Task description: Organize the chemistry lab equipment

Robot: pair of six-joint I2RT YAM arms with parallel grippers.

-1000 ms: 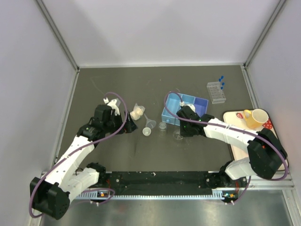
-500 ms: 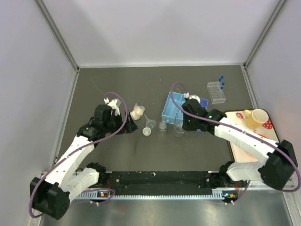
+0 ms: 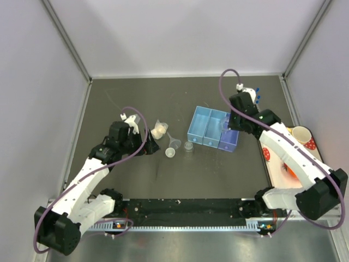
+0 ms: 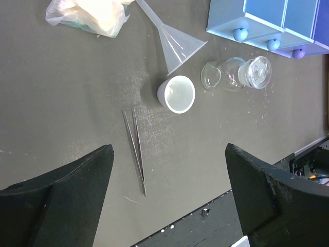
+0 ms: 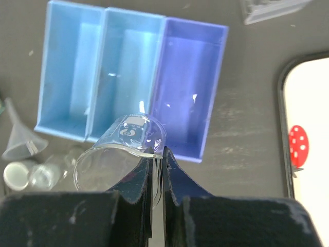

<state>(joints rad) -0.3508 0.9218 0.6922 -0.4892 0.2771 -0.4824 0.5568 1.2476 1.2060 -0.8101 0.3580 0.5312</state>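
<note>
Beaker (image 5: 119,150) rim btwn 2 closed right fingers (image 5: 180,185), over blue tray (image 5: 72,67); left fingers (image 4: 61,190) apart.

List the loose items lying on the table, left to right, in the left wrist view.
Crumpled plastic bag → tweezers → white cup → small clear glass vessel, standing upright.
</note>
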